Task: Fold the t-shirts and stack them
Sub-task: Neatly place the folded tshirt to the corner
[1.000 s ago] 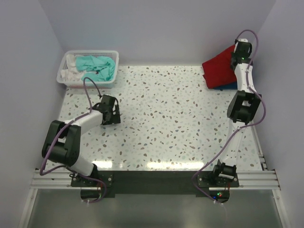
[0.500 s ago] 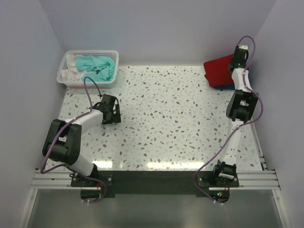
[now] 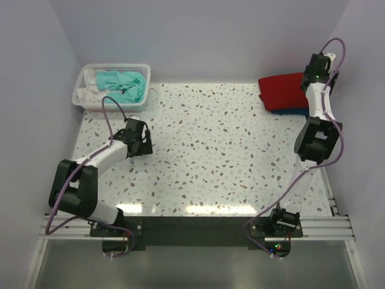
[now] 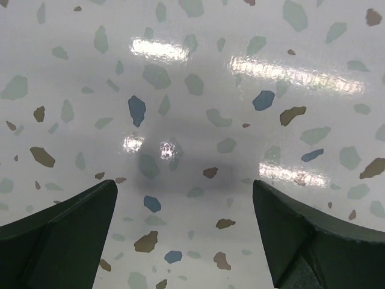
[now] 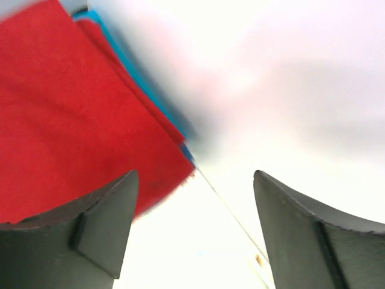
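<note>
Top external view: the red t-shirt [image 3: 281,90] lies folded in the far right corner of the table [image 3: 228,150], on top of the blue t-shirt [image 3: 283,111], of which only an edge shows. The teal t-shirt [image 3: 123,84] lies crumpled in the white basket [image 3: 90,102] at the far left corner. The left arm [image 3: 105,155] reaches over bare table near the basket. The right arm [image 3: 316,102] stands just beside the stack.

Left wrist view: the jaws are spread wide, nothing between them, only the speckled table [image 4: 192,72] below.

Right wrist view, blurred: the jaws are parted and empty. The red t-shirt [image 5: 72,120] lies to their left, with the blue t-shirt [image 5: 139,73] edging it.
</note>
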Motion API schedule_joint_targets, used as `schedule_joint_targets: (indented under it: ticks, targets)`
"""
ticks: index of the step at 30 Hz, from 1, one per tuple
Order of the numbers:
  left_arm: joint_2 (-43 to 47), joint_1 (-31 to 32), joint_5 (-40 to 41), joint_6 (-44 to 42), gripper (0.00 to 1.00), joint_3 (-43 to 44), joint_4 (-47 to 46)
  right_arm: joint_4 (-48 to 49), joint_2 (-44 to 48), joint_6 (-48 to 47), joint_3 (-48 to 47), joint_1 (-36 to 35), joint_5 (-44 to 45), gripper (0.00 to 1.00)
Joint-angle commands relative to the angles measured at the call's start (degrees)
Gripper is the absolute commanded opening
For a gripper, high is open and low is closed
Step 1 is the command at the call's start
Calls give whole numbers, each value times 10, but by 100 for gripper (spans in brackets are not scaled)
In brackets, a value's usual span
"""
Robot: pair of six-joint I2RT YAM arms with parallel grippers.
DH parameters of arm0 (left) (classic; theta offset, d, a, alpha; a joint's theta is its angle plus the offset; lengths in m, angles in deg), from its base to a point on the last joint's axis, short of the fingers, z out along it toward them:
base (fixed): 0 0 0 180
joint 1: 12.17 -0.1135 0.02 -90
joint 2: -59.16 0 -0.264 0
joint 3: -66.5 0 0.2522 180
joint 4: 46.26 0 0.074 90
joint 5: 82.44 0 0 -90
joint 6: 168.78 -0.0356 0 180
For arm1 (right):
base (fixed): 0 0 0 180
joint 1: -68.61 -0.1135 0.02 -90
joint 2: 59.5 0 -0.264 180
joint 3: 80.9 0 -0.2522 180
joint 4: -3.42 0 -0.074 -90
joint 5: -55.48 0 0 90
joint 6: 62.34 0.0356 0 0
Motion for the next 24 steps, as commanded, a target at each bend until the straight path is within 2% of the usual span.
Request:
schedule_joint_targets:
  ticks: [1,7,8,11,13,15,17,19,20,24]
  targets:
    - [58,-4,-3,11,100,27,14,-47,134,67,26,0,2,81]
    - [138,-4,3,17,100,68,61,-166,291,135,101,0,-113,88]
    - [159,-3,3,17,100,73,66,-181,313,142,116,0,-135,94]
    - [206,-4,14,20,100,93,87,-190,412,181,193,1,-198,95]
    - [240,-4,31,32,100,101,100,-167,474,205,278,1,-262,98]
    - [263,-4,48,48,100,106,116,-130,567,230,363,0,-289,98]
    - [299,-4,64,69,100,105,121,-128,637,249,412,-15,-283,98]
    - [334,-4,71,86,100,104,125,-148,658,244,420,-52,-249,98]
    - [345,-4,72,93,100,106,126,-155,665,237,423,-96,-208,98]
    - [403,-4,102,114,100,101,121,-166,745,200,476,-183,-174,98]
